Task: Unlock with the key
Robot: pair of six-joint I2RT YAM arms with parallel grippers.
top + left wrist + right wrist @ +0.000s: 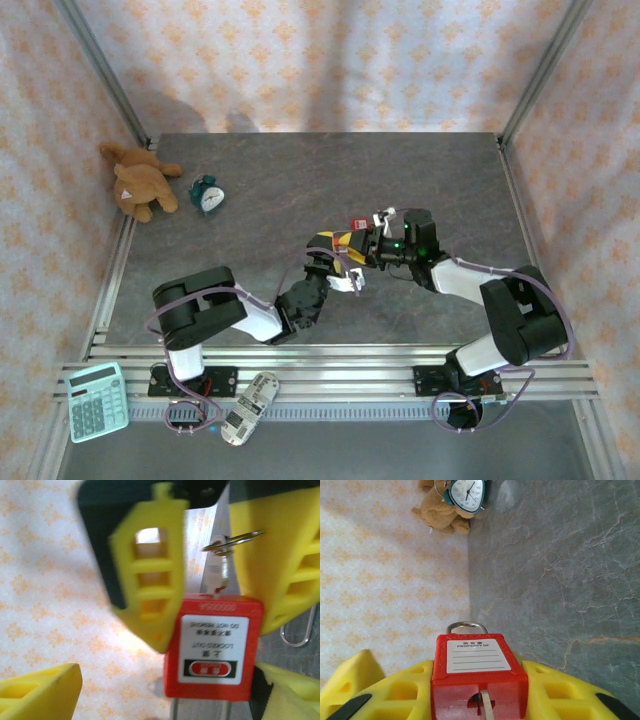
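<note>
While the right gripper (477, 690) is clamped on the red padlock (479, 652) and holds it in the air above the middle of the table (300, 170), the left gripper (160, 692) faces it with its fingers (35, 690) spread wide, gripping nothing. The key (223, 572) sits in the keyhole, with its ring hanging off the outer end. The shackle (466, 626) looks seated, so the lock reads as not yet open. The step in hand appears to be freeing the left gripper from the shackle end of the lock. To turn the key well later, centre the jaws on the flat of the key rather than on the ring, and close firmly. Rotate about the key's own axis so the blade does not bend. The other arm should stay rigid so the lock body cannot spin along. Count: two padlocks, one key, one teddy bear (140, 180), one alarm clock (208, 194), one calculator (97, 400), one remote (250, 405).
</note>
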